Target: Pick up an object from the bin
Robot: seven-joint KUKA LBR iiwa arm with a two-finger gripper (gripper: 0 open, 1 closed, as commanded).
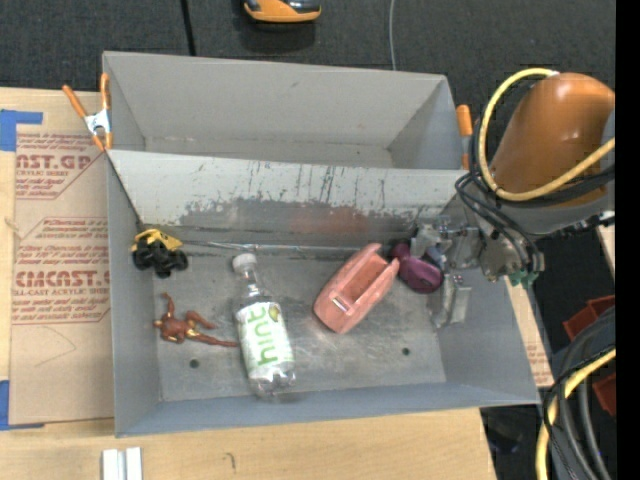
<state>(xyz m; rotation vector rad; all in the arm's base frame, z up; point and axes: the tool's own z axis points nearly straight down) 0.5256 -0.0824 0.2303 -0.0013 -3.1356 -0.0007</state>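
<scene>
Purple rounded lump sits beside metal hand.

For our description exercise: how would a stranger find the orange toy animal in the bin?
Start at the grey metal bin's left side. Left of the clear plastic bottle with green lettering lies the orange toy animal, flat and thin, unlike the yellow toy truck behind it.

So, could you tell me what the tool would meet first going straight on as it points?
Probably the purple rounded object; the tool seems just right of it, though depth is unclear.
</scene>
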